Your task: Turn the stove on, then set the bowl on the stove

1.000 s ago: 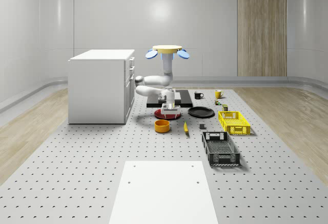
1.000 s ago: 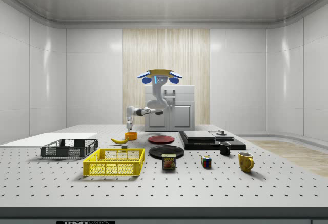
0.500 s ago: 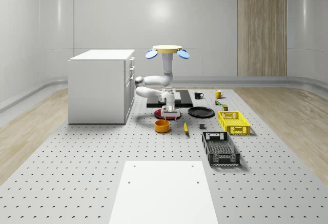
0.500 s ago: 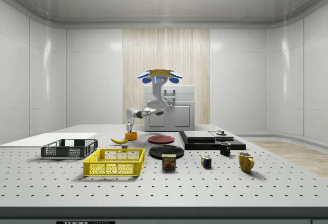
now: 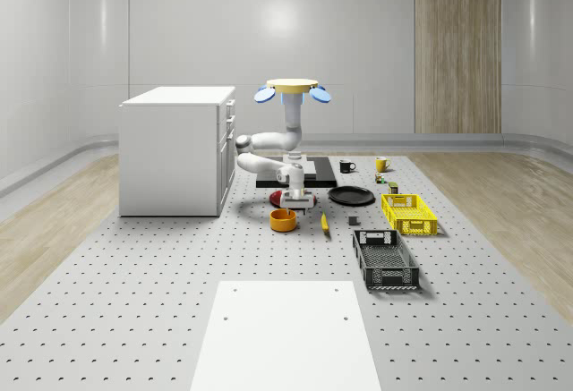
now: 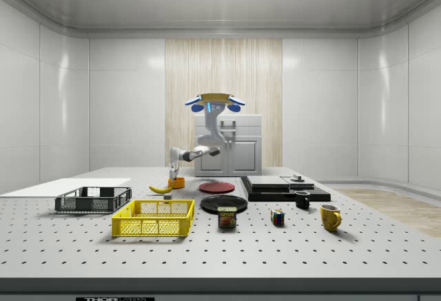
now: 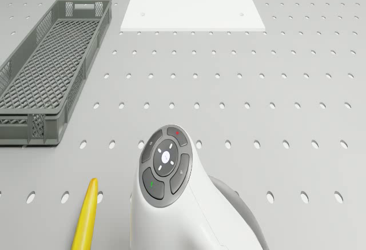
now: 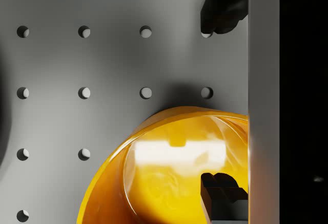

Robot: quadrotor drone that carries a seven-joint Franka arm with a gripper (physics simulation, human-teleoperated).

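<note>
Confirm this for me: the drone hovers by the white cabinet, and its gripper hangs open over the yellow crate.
Not the crate. The wrist view shows the open gripper over the orange bowl, one fingertip over its rim. The yellow crate sits apart, toward the whole-scene view's right. The drone does hover beside the white cabinet.

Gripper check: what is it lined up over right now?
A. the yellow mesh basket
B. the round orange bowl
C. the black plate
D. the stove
B: the wrist view shows the gripper open, straddling the round orange bowl's rim, one fingertip over its inside.
</note>
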